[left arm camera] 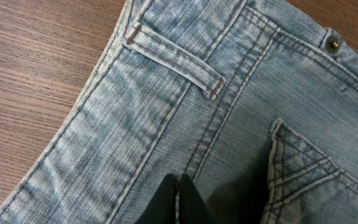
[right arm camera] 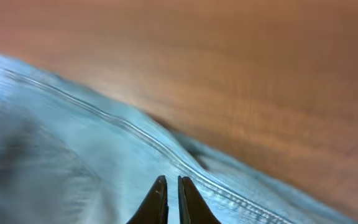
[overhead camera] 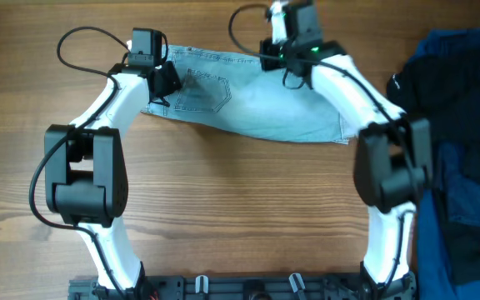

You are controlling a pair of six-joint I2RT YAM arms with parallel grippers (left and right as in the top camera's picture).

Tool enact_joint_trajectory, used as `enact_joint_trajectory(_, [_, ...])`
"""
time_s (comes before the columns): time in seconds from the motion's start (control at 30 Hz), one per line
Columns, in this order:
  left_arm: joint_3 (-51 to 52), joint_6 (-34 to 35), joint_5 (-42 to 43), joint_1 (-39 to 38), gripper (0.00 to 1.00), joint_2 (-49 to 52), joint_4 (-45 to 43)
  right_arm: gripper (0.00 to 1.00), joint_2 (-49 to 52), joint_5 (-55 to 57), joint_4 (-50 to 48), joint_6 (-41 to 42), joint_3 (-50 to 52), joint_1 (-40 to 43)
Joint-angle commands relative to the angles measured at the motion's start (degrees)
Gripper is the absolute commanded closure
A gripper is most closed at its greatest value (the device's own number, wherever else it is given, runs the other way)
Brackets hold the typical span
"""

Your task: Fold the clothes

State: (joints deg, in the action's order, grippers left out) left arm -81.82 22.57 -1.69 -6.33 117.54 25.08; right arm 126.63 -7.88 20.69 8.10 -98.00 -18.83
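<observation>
The clothes, light-blue denim shorts (overhead camera: pixel 257 104), lie flat across the far middle of the table. My left gripper (overhead camera: pixel 162 87) hangs over their left end by the patch pocket (overhead camera: pixel 207 92). In the left wrist view its fingers (left arm camera: pixel 178 182) are pressed together above the denim (left arm camera: pixel 135 124), near a belt loop (left arm camera: pixel 176 62) and a pocket corner (left arm camera: pixel 303 168), with nothing between them. My right gripper (overhead camera: pixel 280 60) is at the shorts' far edge. Its tips (right arm camera: pixel 172 182) stand a hair apart over the pale cloth (right arm camera: pixel 73 149), just short of a stitched seam (right arm camera: pixel 142 134), with no fabric seen pinched.
A heap of other garments fills the right side: a black one with a small white mark (overhead camera: pixel 415 79) and dark-blue fabric (overhead camera: pixel 465 50). Bare wooden table (overhead camera: pixel 240 200) lies in front of the shorts. A dark rail (overhead camera: pixel 248 287) runs along the near edge.
</observation>
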Motion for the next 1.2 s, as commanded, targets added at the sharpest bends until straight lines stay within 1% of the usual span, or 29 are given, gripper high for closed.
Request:
enact_joint_trajectory(0.0, [0.2, -1.2, -0.8, -0.3, 0.96, -1.3, 0.0, 0.92, 5.3, 6.5, -1.2, 3.2, 0.3, 0.6])
enact_joint_trajectory(0.13, [0.2, -1.2, -0.7, -0.3, 0.96, -1.3, 0.0, 0.91, 7.9, 6.2, -2.8, 2.5, 0.3, 0.8])
enact_joint_trajectory(0.23, [0.1, -1.2, -0.8, -0.3, 0.96, -1.7, -0.6, 0.95, 6.9, 6.2, -4.9, 2.0, -0.1, 0.8])
enact_joint_trajectory(0.33, [0.1, -2.9, -1.2, -0.3, 0.96, -5.5, -0.5, 0.95, 1.4, 3.3, -2.9, 0.9, -2.9, 0.8])
enact_joint_trajectory(0.4, [0.1, -2.9, -4.0, -0.3, 0.96, -9.3, 0.2, 0.95, -2.7, 0.0, -0.2, 0.9, -3.9, 0.8])
enact_joint_trajectory(0.43, [0.1, -2.9, -5.7, -0.3, 0.92, -11.4, 0.8, 0.95, -5.6, -1.8, 2.0, 1.1, -4.1, 0.8])
enact_joint_trajectory(0.47, [0.1, -2.9, -7.0, -0.1, 0.82, -13.2, 1.6, 0.95, -8.6, -3.7, 4.9, 2.2, -4.0, 0.8])
enact_joint_trajectory(0.5, [0.2, -2.9, -7.2, 0.3, 0.58, -14.7, 2.7, 0.95, -10.9, -5.4, 8.0, 4.0, -4.0, 0.7])
enact_joint_trajectory(0.53, [0.2, -3.0, -7.2, 1.0, 0.4, -15.2, 3.6, 0.96, -12.9, -7.9, 11.3, 6.0, -4.0, 0.4])
enact_joint_trajectory(0.6, [0.2, -5.6, -5.7, 2.6, 0.31, -14.4, 4.7, 0.96, -14.2, -10.5, 15.5, 7.9, -4.0, -0.4])
enact_joint_trajectory(0.67, [0.2, -7.5, -1.6, 4.3, 0.19, -13.0, 5.4, 0.96, -13.9, -11.5, 18.9, 8.9, -3.7, -2.1])
enact_joint_trajectory(0.73, [0.2, -7.4, 0.7, 6.0, 0.17, -11.3, 5.6, 0.96, -12.9, -11.5, 20.1, 8.6, -3.2, -3.7])
enact_joint_trajectory(0.83, [0.2, -7.4, 2.6, 8.3, 0.16, -9.1, 5.4, 0.96, -10.8, -11.5, 20.4, 8.8, -2.8, -5.9])
enact_joint_trajectory(0.93, [0.2, -7.5, 9.1, 10.1, 0.17, -6.4, 5.4, 0.95, -7.2, -11.5, 20.4, 10.1, -2.8, -8.2])
enact_joint_trajectory(1.0, [0.2, -9.1, 11.5, 10.4, 0.16, -4.5, 5.4, 0.96, -4.7, -11.5, 20.4, 10.3, -2.8, -9.0])
enact_joint_trajectory(1.17, [0.2, -10.4, 11.7, 10.4, 0.14, 0.5, 5.4, 0.96, -1.5, -11.5, 21.1, 11.6, -2.8, -9.3])
